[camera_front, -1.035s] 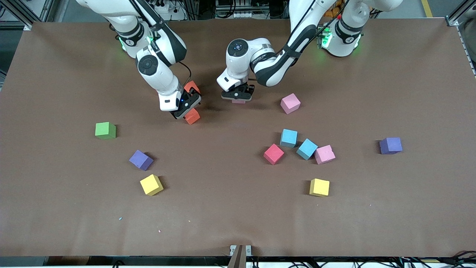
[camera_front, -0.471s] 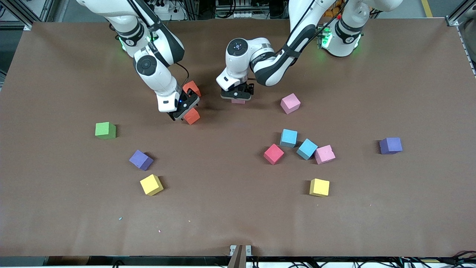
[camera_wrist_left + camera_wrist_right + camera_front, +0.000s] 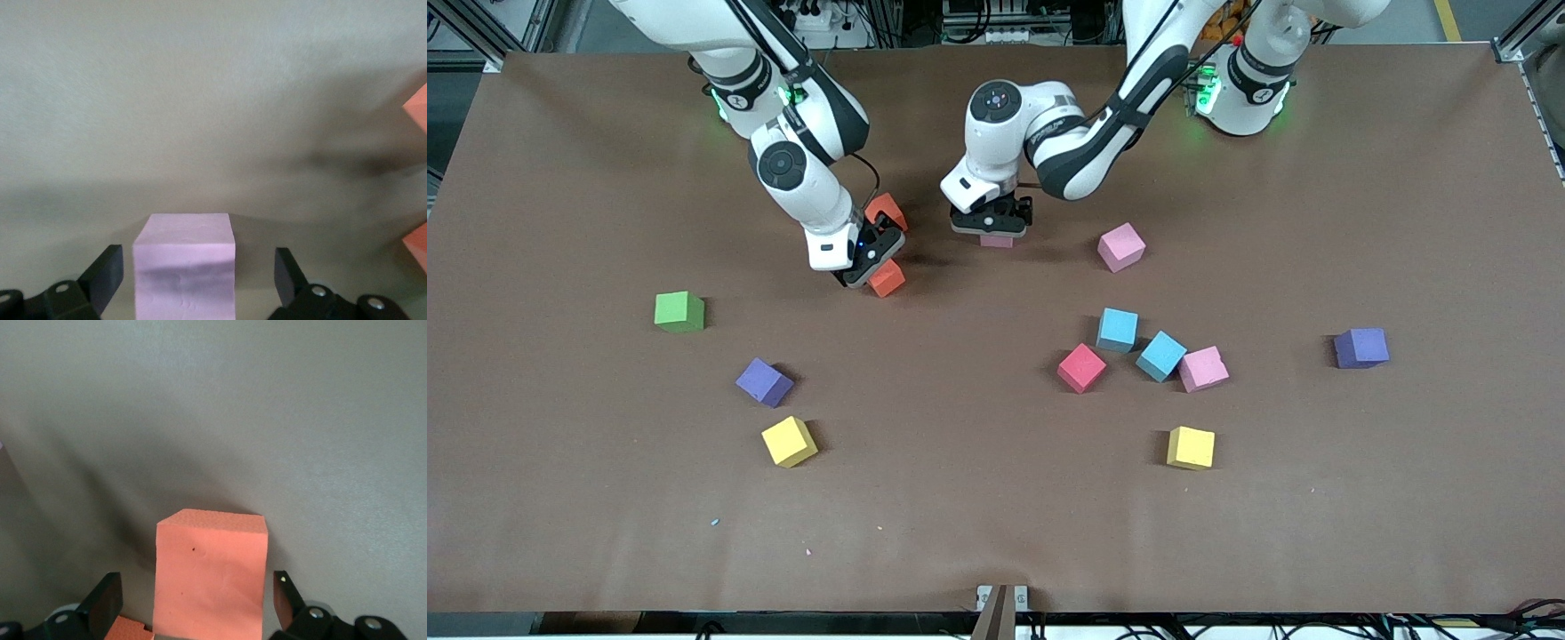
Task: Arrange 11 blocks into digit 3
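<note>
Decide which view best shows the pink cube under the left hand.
The left wrist view: the pink cube shows large, apart from both fingers. The front view shows only a sliver under the left hand. The right wrist view shows none.

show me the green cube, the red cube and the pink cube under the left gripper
green cube (image 3: 679, 311), front view, top face.
red cube (image 3: 1081, 367), front view, top face.
pink cube (image 3: 184, 267), left wrist view, between the open fingers, facing side.

Even overhead light is filling the front view; the brown table (image 3: 996, 516) is showing no glare. Short soft shadows are sitting beside each cube. Both wrist views are looking washed out, greyish, with nearest cube faces blurring at frame bottom.
</note>
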Robot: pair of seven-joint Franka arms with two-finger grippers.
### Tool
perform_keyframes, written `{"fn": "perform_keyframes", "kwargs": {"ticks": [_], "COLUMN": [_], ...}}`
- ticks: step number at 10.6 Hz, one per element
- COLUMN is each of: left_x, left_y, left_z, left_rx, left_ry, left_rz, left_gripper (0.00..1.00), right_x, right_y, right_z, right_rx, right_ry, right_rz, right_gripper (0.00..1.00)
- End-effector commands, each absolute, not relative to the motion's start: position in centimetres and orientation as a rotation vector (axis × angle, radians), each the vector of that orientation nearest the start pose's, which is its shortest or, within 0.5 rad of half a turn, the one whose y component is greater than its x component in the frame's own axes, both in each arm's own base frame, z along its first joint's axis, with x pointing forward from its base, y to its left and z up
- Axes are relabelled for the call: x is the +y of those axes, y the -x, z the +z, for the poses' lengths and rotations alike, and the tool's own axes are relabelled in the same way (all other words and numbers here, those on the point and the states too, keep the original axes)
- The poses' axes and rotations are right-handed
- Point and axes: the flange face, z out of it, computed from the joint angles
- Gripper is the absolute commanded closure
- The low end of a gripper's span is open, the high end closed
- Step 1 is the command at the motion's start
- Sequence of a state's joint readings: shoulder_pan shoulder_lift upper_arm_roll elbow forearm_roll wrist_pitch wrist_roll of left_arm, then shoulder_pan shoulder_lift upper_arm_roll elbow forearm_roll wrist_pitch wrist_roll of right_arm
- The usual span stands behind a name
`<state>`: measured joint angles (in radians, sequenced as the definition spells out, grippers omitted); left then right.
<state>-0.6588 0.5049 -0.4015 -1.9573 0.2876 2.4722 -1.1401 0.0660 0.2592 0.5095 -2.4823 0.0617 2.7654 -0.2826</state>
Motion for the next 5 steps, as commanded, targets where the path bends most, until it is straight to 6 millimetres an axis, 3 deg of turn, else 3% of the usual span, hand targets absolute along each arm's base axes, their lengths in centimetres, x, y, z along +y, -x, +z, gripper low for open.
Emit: {"fn": "perform_keyframes", "kwargs": {"ticks": [1,2,3,4,5], "left_x": [-53.1,-52.5,-51.6,-51.2,-50.4], "left_y": [-31.2,-31.8,-32.8,-33.0,-33.6], "left_z": [27.5,28.4,29.0,29.8,30.7], "left_rx": [0.117,0.098,0.068,0.057,0.008], "left_ry": [3.175,3.169,3.157,3.143,3.14], "left_rz": [-0.098,-0.111,-0.113,-0.112,-0.089], "left_gripper": [0.0,0.0,0.0,0.0,0.0], "right_x": [26.3,26.4,26.5,26.5,26.6], "right_y": [-40.1,-40.1,-40.1,-40.3,-40.4], "right_z": [19.3,19.3,19.4,19.6,19.9], "right_rx": [-1.139,-1.167,-1.214,-1.222,-1.229], "right_ry": [2.764,2.76,2.753,2.754,2.754], "right_rz": [-0.016,-0.019,-0.03,-0.034,-0.046], "right_gripper": [0.02,0.18,0.47,0.92,1.0]}}
